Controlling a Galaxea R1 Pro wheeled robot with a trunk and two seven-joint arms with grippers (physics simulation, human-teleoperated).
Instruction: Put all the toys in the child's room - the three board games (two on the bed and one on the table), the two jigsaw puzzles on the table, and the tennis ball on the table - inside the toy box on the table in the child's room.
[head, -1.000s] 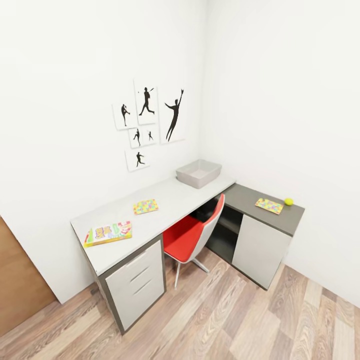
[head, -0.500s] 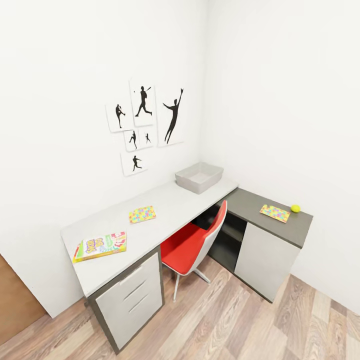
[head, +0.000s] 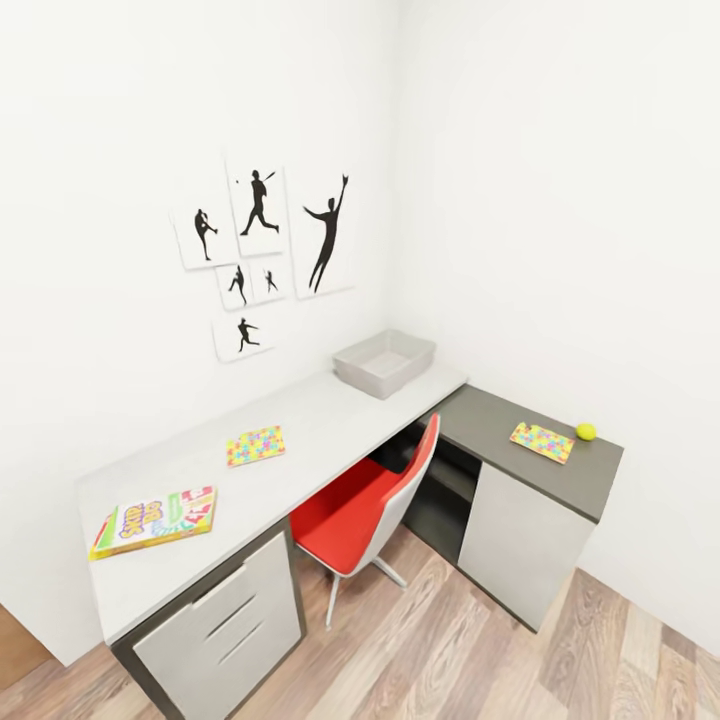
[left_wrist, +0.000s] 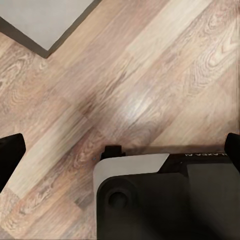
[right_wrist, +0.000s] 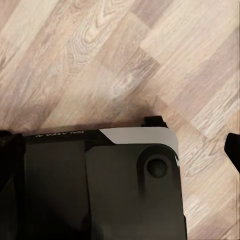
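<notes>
Cardboard board game looks light and stiff; pinch its overhanging edge. Both grippers' fingertips sit wide apart, holding nothing.

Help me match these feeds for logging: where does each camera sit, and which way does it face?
Head view: high on the robot, looking down at the desk, grey tray and red chair.
Left wrist view: on the left arm, facing the wood floor; left claw tips and dark base show.
Right wrist view: same, with the right claw.
Both wrist views share floor and base.
</notes>
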